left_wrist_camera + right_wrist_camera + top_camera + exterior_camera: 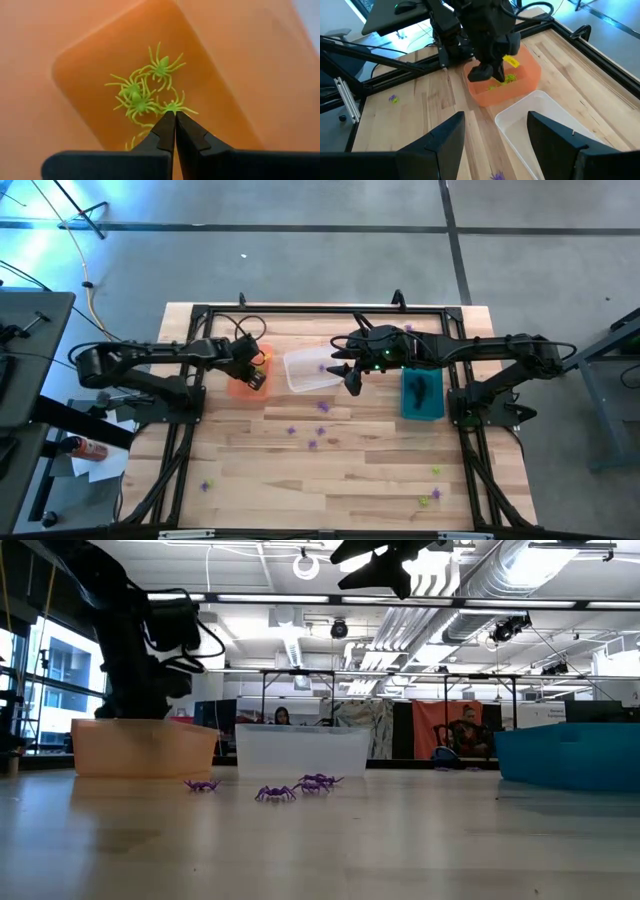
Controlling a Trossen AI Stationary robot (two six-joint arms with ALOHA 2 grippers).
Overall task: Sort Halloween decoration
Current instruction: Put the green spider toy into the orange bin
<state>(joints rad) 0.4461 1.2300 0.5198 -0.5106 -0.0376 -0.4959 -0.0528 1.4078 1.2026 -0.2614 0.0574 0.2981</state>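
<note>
Wooden table [340,470], green spiders [142,95] in orange bin [85,65] seen only by wrist, left gripper [175,120] closed on a green spider, above them, right gripper [495,132] part open, empty, over clear bin [540,117].

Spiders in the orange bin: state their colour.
Yellow-green; the spiders in the orange bin show best in the left wrist view.

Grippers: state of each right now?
Left tool: closed on a green spider, over the orange bin.
Right tool: open, empty, above the clear bin.
</note>
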